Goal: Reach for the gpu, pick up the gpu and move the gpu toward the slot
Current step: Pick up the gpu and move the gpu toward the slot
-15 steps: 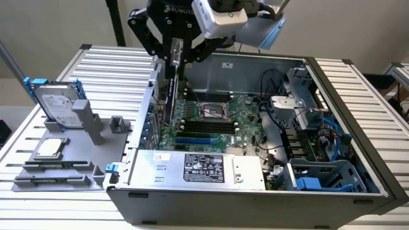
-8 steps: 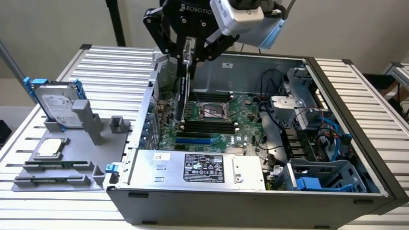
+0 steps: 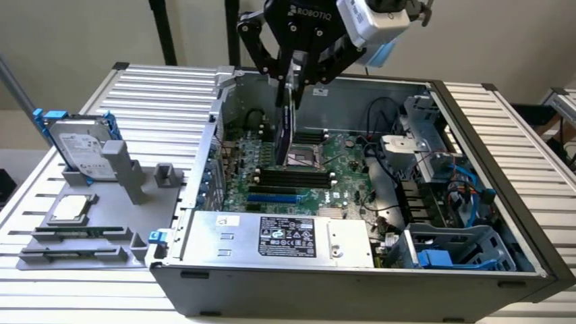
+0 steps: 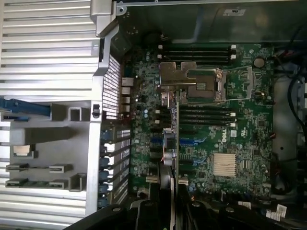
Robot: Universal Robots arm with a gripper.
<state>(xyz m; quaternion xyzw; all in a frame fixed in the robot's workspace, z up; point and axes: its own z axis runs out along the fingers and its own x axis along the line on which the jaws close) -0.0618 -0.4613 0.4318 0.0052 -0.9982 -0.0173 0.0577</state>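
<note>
The gripper [image 4: 168,191] holds the gpu [image 4: 173,122] by its edge, right above the green board [image 4: 216,143] inside the computer case [image 4: 201,19]. A gray tray [image 4: 53,143] sits beside the case

One black robot hand [image 3: 290,79] hangs above one open grey metal computer case [image 3: 360,287], clamped on one thin green circuit-board card [image 3: 286,125] seen edge-on. Inside the case lie one green motherboard [image 3: 311,182], one silver boxed power supply with a label [image 3: 279,237] and one grey drive cage [image 3: 450,250]. Beside the case, towards the exterior view's left, one grey holder [image 3: 90,243] carries one silver hard drive with blue rails [image 3: 83,150] and one small square silver chip [image 3: 72,209].
</note>
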